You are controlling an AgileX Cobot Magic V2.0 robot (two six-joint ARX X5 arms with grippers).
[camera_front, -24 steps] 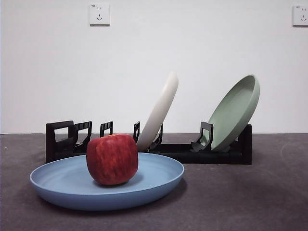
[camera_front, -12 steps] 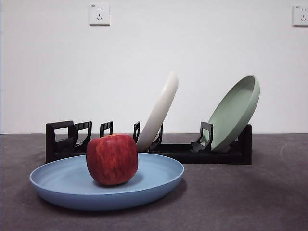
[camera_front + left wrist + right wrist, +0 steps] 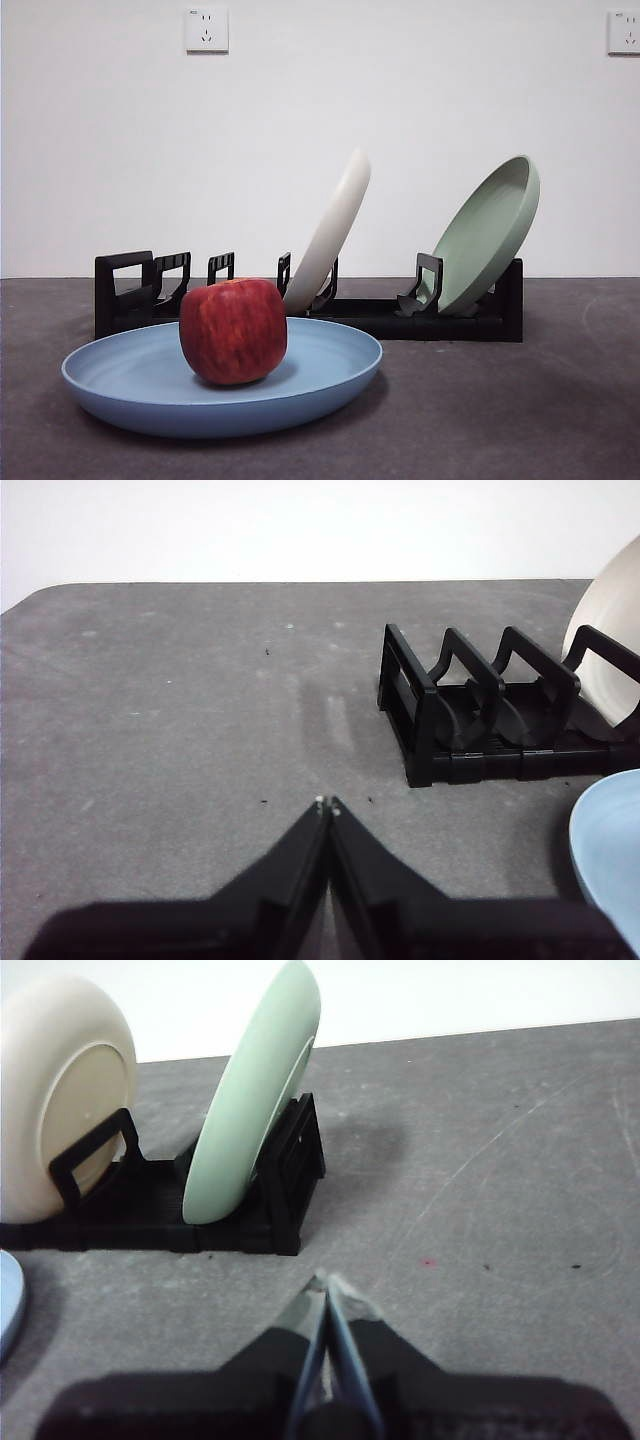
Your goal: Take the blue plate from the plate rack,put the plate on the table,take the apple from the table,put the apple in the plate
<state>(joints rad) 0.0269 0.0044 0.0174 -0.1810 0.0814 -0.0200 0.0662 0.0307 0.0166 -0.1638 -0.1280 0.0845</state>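
Sitting in the blue plate (image 3: 150, 385) on the table (image 3: 520, 420) — the apple (image 3: 233, 331), both grippers (image 3: 327, 805) (image 3: 322, 1282) pinched together, holding nothing.

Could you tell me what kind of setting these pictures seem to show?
Probably a lab test bench staged as a kitchen, not a real one: a bare dark grey table, a plain white wall with power sockets, and only a plate rack, plates and an apple.
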